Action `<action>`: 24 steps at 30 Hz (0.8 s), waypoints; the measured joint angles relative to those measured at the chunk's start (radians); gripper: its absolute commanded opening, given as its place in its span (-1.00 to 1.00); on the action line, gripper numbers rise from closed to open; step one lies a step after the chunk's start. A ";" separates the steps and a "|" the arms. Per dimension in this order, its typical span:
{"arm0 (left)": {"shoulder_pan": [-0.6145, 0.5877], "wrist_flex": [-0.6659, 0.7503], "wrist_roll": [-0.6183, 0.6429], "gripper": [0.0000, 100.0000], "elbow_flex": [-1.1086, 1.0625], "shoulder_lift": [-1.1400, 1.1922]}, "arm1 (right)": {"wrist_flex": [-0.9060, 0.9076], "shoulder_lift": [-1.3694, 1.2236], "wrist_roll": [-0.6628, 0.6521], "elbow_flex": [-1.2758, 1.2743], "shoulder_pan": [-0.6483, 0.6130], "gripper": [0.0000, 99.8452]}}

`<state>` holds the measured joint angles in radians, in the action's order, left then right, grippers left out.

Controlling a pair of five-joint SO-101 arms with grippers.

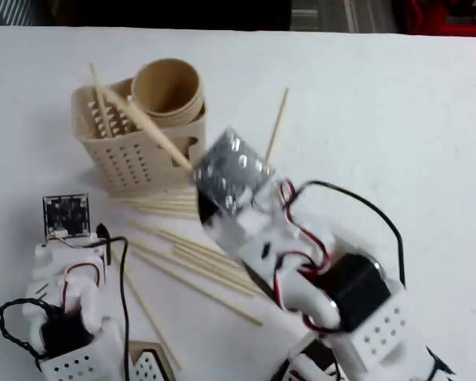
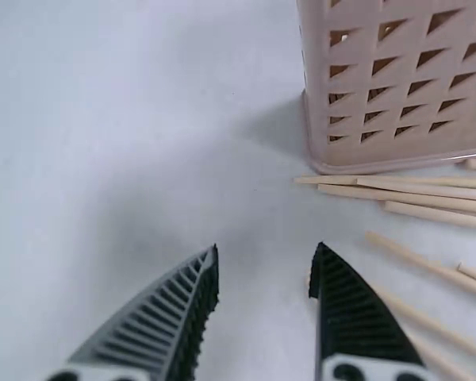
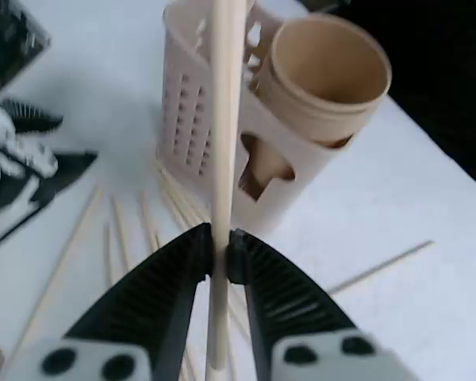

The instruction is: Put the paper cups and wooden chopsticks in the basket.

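The beige perforated plastic basket stands upright on the flat white table. A stack of tan paper cups sits inside it, mouths up. Loose pale wooden chopsticks lie scattered flat on the table against the basket's base and between the two arms. One single chopstick lies apart, beside the basket. Beyond the table's far edge the room is a dark band.

The right gripper has its jaws closed on a held chopstick, whose far end reaches across the basket's rim. The left gripper hangs over bare table near the basket's lower corner, jaws moderately apart and gripping nothing.
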<state>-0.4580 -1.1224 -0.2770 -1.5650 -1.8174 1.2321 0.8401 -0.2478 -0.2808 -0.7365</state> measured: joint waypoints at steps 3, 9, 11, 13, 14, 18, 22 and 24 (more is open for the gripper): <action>0.000 0.000 0.000 -0.60 0.000 0.000 | -0.163 -0.084 0.084 0.035 -0.002 -0.97; 0.000 0.000 0.000 -0.60 0.000 0.000 | -0.563 -0.226 0.210 0.040 -0.005 -0.97; 0.000 0.000 0.000 -0.60 0.000 0.000 | -0.686 -0.269 0.229 0.040 -0.003 -0.97; 0.000 0.000 0.000 -0.60 0.000 0.000 | -0.796 -0.315 0.244 0.040 -0.005 -0.97; 0.000 0.000 0.000 -0.60 0.000 0.000 | -0.848 -0.338 0.252 0.040 -0.005 -0.97; 0.000 0.000 0.000 -0.60 0.000 0.000 | -1.026 -0.457 0.281 0.040 -0.014 -0.96; 0.000 0.000 0.000 -0.60 0.000 0.000 | -1.201 -0.591 0.281 0.040 -0.044 -0.96; 0.000 0.000 0.000 -0.60 0.000 0.000 | -1.284 -0.658 0.281 0.040 -0.054 -0.96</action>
<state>-0.4580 -1.1224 -0.2770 -1.5650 -1.8174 -0.0522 0.1818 0.0330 -0.2409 -0.7902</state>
